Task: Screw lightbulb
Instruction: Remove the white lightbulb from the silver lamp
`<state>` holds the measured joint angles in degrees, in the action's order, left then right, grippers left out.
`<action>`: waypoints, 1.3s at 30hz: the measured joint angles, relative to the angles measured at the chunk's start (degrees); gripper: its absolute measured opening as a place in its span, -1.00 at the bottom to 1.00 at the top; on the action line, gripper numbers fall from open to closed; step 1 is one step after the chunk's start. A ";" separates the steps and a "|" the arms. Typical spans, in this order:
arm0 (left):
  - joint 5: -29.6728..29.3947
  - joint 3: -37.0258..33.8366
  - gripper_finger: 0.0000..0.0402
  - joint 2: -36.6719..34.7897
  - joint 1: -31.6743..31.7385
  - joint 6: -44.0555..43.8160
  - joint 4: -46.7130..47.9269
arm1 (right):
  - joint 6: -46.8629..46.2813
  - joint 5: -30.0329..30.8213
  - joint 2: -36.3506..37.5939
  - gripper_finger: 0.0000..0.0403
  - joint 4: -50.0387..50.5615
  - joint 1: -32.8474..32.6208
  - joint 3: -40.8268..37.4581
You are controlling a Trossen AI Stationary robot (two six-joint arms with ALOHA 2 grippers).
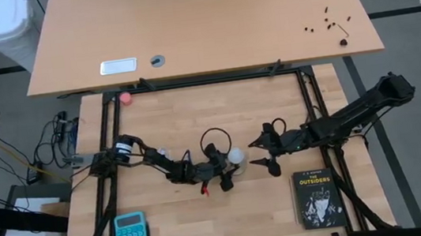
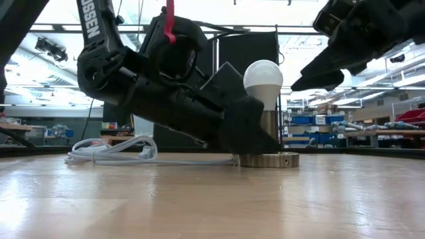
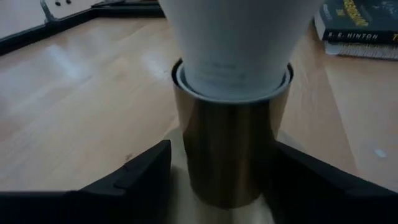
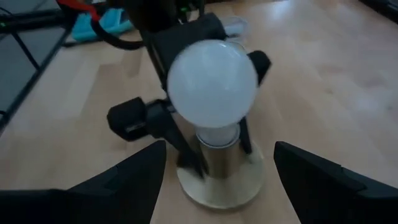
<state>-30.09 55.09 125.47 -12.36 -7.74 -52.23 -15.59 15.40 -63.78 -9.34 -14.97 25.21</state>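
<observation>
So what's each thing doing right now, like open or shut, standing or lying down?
lightbulb: upright, seated in the socket.
brass socket: standing on the table, left gripper's fingers on either side of it.
left gripper: fingers around the socket; grip unclear.
right gripper: open, near the bulb, not touching.
book: closed, lying flat.
calculator: lying flat.
white cord: loosely coiled on the table.

Lab or workshop, shelving with blue bins point(image 2: 312, 121) behind, ceiling strip lights point(image 2: 199, 28), wooden bench point(image 1: 196, 127)
</observation>
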 joint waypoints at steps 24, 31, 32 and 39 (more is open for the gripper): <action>0.27 0.07 -0.02 0.48 0.26 -1.19 0.77 | -7.10 26.85 -26.08 0.53 -27.46 -10.38 0.00; 0.34 0.00 -0.02 0.48 0.26 -1.55 0.44 | -2.23 32.35 -35.25 0.53 -42.78 -11.13 0.05; 0.40 0.00 -0.02 0.48 0.26 -1.52 0.43 | -2.00 32.57 -36.58 0.53 -44.80 -10.59 0.18; 0.46 -0.02 -0.02 0.48 0.26 -1.51 0.10 | 5.34 30.40 -44.55 0.53 -63.68 -7.36 0.26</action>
<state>-29.63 55.07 125.95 -12.10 -9.25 -52.13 -10.25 45.80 -108.33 -73.02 -22.32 25.47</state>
